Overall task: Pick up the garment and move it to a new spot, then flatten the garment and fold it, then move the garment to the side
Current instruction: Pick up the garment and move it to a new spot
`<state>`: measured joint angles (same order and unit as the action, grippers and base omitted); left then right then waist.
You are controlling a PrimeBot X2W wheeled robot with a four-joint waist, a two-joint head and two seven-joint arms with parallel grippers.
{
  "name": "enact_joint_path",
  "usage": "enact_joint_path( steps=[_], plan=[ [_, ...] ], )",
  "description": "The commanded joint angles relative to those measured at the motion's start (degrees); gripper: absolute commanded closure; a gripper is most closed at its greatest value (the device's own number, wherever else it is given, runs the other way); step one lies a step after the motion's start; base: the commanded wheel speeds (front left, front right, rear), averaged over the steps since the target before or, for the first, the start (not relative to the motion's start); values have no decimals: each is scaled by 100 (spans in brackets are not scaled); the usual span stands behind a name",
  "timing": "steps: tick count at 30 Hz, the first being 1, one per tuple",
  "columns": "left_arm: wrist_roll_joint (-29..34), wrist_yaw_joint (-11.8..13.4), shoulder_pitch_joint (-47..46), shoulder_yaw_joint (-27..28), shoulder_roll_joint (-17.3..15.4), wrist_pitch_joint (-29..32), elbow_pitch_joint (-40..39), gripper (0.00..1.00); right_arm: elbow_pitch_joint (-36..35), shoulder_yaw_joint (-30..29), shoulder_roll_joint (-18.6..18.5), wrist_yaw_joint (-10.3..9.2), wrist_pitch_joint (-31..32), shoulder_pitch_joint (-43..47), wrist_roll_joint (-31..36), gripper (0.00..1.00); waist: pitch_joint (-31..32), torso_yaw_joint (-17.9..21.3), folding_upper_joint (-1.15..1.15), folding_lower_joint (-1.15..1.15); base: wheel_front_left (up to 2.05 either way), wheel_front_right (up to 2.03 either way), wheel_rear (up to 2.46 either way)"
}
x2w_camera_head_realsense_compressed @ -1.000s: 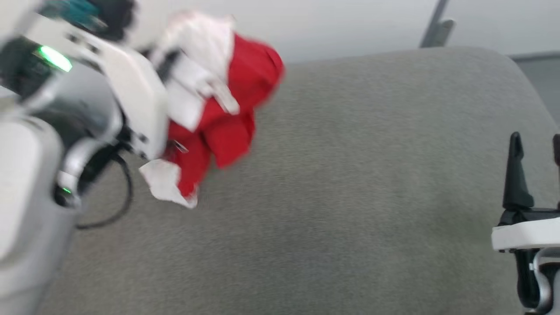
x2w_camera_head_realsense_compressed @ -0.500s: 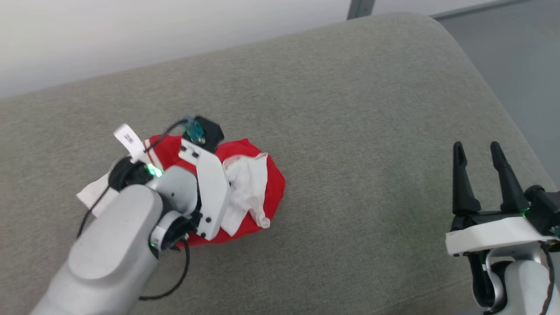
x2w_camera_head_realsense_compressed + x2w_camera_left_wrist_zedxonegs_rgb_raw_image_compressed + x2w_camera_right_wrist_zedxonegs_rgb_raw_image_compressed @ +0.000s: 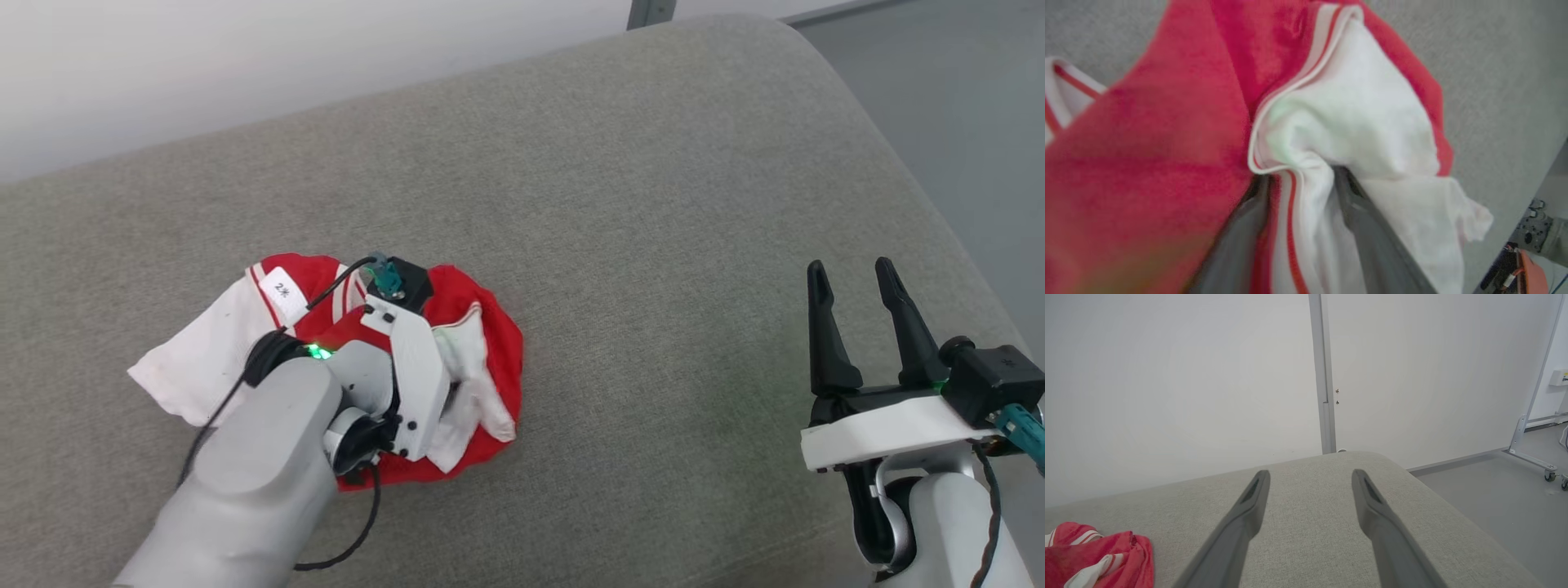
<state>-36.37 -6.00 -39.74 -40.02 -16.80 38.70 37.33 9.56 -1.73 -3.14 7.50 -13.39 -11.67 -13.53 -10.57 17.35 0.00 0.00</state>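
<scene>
1. At the lower left of the head view, the garment [image 3: 482, 343] lies bunched on the grey cushion [image 3: 653, 245]. Its red body is heaped, one white sleeve spreads out to the left, and a white label [image 3: 282, 291] sits by the striped collar trim.
2. The left gripper [image 3: 1300, 176] points down into that heap. In the left wrist view its fingers [image 3: 1372, 245] stand a little apart, with a fold of white sleeve and red-striped trim between them. I cannot tell whether they pinch the fold or merely flank it.
3. Judging from this, the moving step is at its end. The shirt rests at a spot on the cushion, and flattening has not begun.
4. The next move calls for the left gripper to let go fully and lift clear without dragging cloth along. Then each gripper needs an edge, a sleeve or the hem, to draw the heap out flat. No chest lettering shows, so which face is up is uncertain.
5. At the lower right of the head view, the right gripper [image 3: 849, 269] hovers over the cushion, well apart from the garment. Its fingers are spread wide and hold nothing.
6. Count: one garment, one label, one cushion, two grippers.
</scene>
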Motion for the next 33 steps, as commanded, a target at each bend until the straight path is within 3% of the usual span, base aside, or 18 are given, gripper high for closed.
enact_joint_path(
  steps=[1,6,14,25,33],
  plan=[
    [-89,-25,31,-9,24,-113,179,0,24,11,15,-2,-40,-46,24,0,56,-67,0,0,0,0,0],
    [-251,-95,-131,91,-20,-496,20,0,44,-19,-56,-2,-21,41,58,0,243,-298,0,0,0,0,0],
    [-435,-63,232,464,-483,-1338,-1009,0,-60,-90,-213,-2,95,183,78,0,588,-837,0,0,0,0,0],
    [-216,330,1414,1297,-1263,-3524,-2281,0,-155,-129,-311,-2,206,433,61,0,966,-1388,0,0,0,0,0],
    [-251,669,2426,1821,-1564,-4645,-2771,0,-213,-196,-326,-2,241,579,10,0,1117,-1676,0,0,0,0,0]
  ],
)
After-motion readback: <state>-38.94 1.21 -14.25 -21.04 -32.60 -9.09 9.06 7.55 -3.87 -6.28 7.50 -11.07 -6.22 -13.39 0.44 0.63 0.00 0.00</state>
